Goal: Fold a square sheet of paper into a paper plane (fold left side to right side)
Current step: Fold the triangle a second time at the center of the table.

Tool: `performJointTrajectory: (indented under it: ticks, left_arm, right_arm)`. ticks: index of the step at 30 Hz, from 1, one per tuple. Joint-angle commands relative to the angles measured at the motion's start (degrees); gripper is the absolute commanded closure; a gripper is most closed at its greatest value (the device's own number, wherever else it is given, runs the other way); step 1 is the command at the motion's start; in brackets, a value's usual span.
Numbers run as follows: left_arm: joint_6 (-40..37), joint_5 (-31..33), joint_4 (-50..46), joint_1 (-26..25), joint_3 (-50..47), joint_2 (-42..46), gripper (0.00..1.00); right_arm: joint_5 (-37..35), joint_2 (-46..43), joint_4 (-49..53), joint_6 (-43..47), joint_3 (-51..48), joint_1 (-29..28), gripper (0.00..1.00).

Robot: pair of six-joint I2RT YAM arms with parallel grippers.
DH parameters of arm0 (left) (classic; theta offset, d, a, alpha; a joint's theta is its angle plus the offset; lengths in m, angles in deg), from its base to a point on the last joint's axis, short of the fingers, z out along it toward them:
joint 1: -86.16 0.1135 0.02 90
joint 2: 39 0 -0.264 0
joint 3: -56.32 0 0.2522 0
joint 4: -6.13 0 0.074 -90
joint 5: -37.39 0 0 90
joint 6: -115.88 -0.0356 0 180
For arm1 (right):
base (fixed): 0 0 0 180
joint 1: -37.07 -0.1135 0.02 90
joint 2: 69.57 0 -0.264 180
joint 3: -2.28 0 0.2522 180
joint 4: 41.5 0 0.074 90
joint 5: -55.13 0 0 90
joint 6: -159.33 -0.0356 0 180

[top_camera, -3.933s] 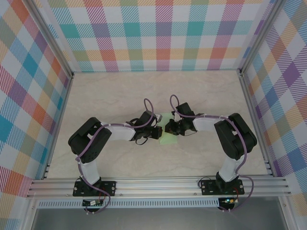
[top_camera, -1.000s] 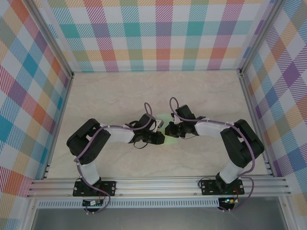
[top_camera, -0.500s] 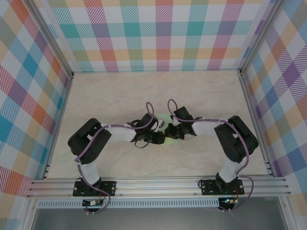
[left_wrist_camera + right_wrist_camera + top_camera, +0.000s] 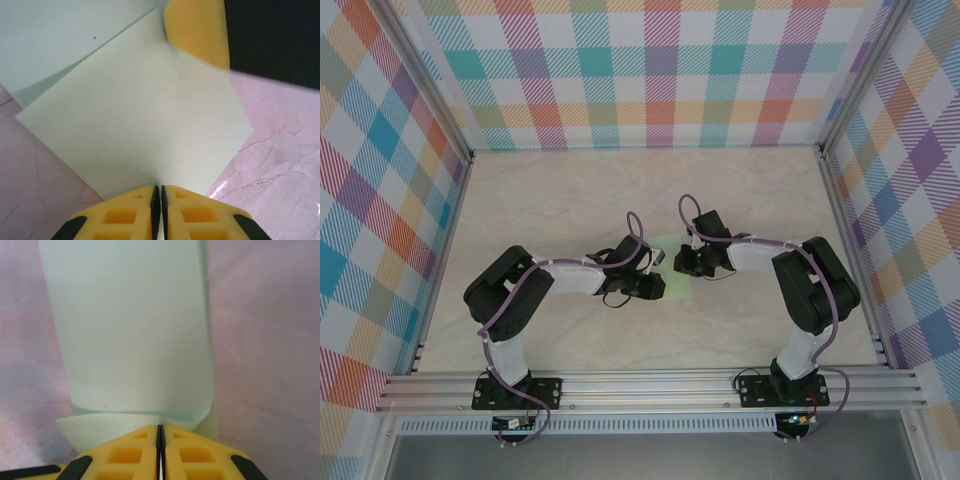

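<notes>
**The left gripper pinches the green sheet while the right one moves over it**

Seen from above, the square sheet of paper [image 4: 676, 289] lies on the marble table [image 4: 560, 200] near its middle, in the narrow space between the two wrists, and the arms cover most of it.

The left gripper [image 4: 160, 194] has its yellow fingers pressed together on one corner of the sheet. From that pinch the paper fans out away from the camera like a diamond, and a faint crease runs straight ahead from the fingertips. A second, paler layer shows past its upper left edge. At the far side of the sheet one yellow finger [image 4: 196, 32] of the other arm rests against the paper.

The right gripper [image 4: 160, 432] is likewise closed, but it holds no paper and moves over the sheet. Just ahead of its jaws the top layer curls over in a soft bend. A lower layer peeks out to the left and right of that bend.
</notes>
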Motion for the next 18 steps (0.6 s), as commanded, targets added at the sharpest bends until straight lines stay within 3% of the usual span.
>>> performJointTrajectory:
  ticks: [1, 11, 18]
  left_arm:
    - [-1.13, 3.53, -5.17, -0.62, -0.62, -3.18, 0.86]
    - [-1.40, 3.12, -4.87, -0.74, -0.62, -2.42, 0.86]
    - [-1.02, 2.89, -4.37, -0.95, 0.26, -2.21, 0.86]
  right_arm:
    - [-1.76, 2.48, 2.51, 2.99, 2.49, 1.26, 0.89]
    - [-2.39, 0.45, 6.61, 6.04, 5.65, 4.80, 0.88]
    - [3.14, -5.99, 2.11, 2.18, 0.63, 1.03, 0.88]
